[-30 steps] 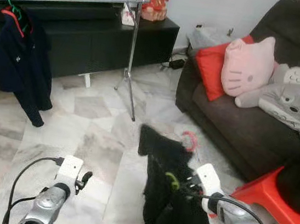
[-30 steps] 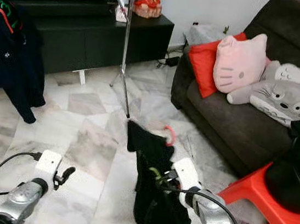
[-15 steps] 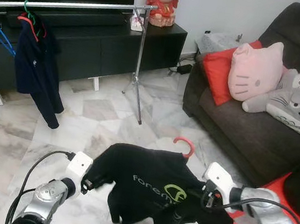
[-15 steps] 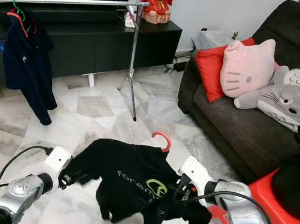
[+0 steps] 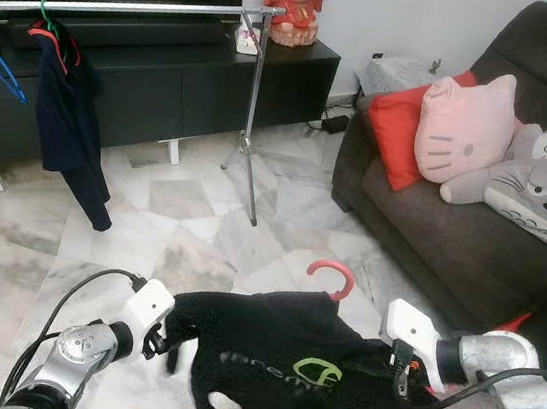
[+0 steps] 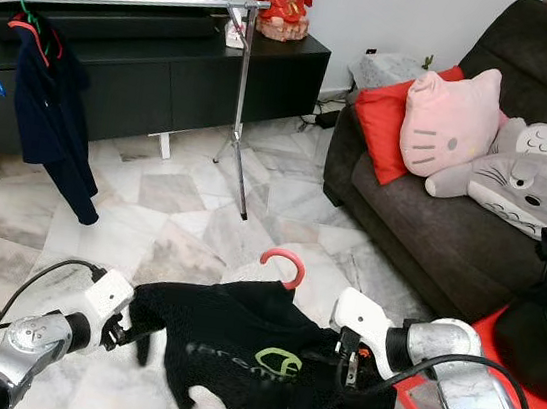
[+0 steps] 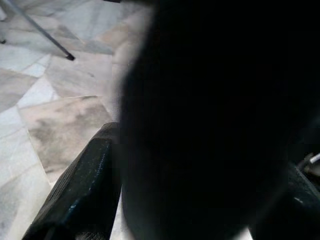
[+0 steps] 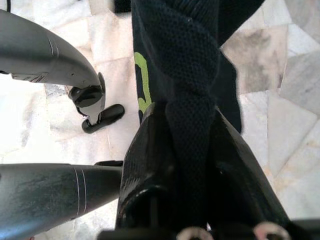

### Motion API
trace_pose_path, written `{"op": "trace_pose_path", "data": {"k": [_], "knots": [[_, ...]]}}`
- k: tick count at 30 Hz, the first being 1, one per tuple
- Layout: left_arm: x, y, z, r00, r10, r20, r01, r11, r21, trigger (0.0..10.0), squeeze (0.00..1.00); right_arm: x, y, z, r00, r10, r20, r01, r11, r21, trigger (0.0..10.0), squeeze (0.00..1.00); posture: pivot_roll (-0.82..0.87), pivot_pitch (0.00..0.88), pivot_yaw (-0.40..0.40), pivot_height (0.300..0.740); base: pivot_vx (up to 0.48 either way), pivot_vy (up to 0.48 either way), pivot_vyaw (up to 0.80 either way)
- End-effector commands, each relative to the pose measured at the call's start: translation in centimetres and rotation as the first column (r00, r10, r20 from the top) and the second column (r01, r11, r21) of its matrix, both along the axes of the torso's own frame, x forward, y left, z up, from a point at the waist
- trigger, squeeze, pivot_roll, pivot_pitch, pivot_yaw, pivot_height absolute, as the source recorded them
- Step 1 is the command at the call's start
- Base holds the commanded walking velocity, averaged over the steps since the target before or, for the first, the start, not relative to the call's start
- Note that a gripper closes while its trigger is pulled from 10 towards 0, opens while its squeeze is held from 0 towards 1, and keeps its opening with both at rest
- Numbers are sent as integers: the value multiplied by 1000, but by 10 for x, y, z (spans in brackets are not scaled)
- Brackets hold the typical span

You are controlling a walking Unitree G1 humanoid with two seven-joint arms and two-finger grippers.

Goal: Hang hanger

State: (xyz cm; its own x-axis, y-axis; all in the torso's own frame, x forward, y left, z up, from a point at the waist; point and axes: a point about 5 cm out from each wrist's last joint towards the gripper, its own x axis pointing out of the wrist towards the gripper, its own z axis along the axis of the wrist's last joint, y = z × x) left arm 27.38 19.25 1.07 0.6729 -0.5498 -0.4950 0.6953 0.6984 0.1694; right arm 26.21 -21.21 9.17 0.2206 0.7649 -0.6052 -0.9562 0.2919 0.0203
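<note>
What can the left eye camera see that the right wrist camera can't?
The left eye view alone has the silver clothes rail, the pink cat-face cushion and the red plastic hanger hook. The right wrist view alone has the right gripper up close, jaws shut on the cloth. Both have the black T-shirt with green logo over marble floor.
</note>
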Motion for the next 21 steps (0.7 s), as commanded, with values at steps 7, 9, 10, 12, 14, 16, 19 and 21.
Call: {"op": "trace_pose_path", "data": {"k": [7,9,10,12,14,16,19,21], "knots": [[3,1,4,999,-40,16,39,998,55,4039,0,1,3,9,1000,16,27,-16,1000,-1,10000,0,-41,0,-89,740,0,0,0],[3,2,3,999,-30,15,29,998,55,0,0,1,4,9,999,16,30,-16,1000,-2,10000,0,-42,0,-88,740,0,0,0],[3,2,3,999,-30,15,29,998,55,0,0,1,4,9,999,16,30,-16,1000,-2,10000,0,-42,0,-88,740,0,0,0],[3,4,4,999,-27,18,26,998,56,0,0,2,2,7,999,11,32,-10,1000,-21,10000,0,-39,0,-89,740,0,0,0],[4,7,6,999,-16,29,14,998,59,0,0,2,0,7,999,8,33,-7,1000,-27,10000,0,-39,0,-89,740,0,0,0],[4,8,6,999,-14,30,12,998,57,0,0,2,0,7,999,7,33,-6,1000,-25,10000,0,-39,0,-89,740,0,0,0],[4,8,6,1000,-17,25,15,998,57,0,0,3,3,9,999,9,38,-8,1000,-17,10000,0,-39,0,-87,740,0,0,0],[4,8,6,1000,-11,25,10,998,54,0,0,3,4,9,999,11,40,-11,1000,-15,10000,0,-39,0,-87,740,0,0,0]]}}
